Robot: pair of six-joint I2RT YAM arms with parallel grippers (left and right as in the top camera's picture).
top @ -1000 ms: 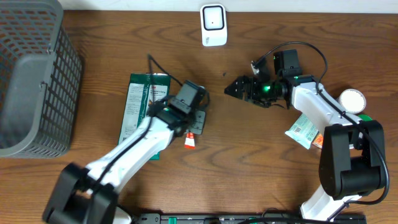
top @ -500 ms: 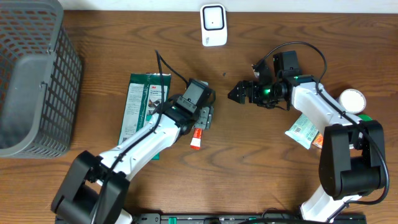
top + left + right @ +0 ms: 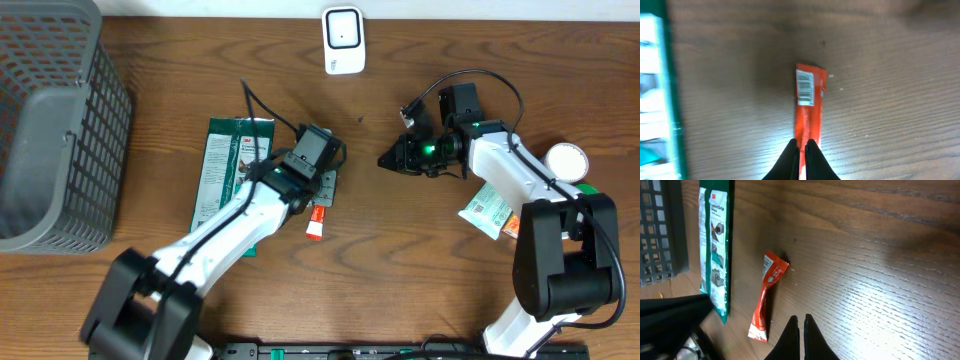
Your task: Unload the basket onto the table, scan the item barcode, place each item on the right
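Observation:
A red sachet [image 3: 314,228] lies on the wooden table at the centre, its white barcode label facing up in the left wrist view [image 3: 805,88]. My left gripper [image 3: 321,203] [image 3: 803,143] is shut above the sachet's near end, and red shows in the thin slit between the fingertips. A white scanner [image 3: 343,40] stands at the table's back edge. To the right, my right gripper [image 3: 385,159] [image 3: 801,318] is shut and empty, pointing left above bare wood. In its view the sachet [image 3: 766,300] lies to the left of the fingers.
A green 3M pack [image 3: 225,170] [image 3: 715,245] lies under my left arm. A grey mesh basket [image 3: 50,130] fills the far left. A white round lid [image 3: 567,160] and a green-and-white packet [image 3: 490,208] sit by the right arm's base.
My left gripper opened and shut again at the sachet's upper end. The sachet sits slightly further right than a second ago. My right gripper has gone from open to shut.

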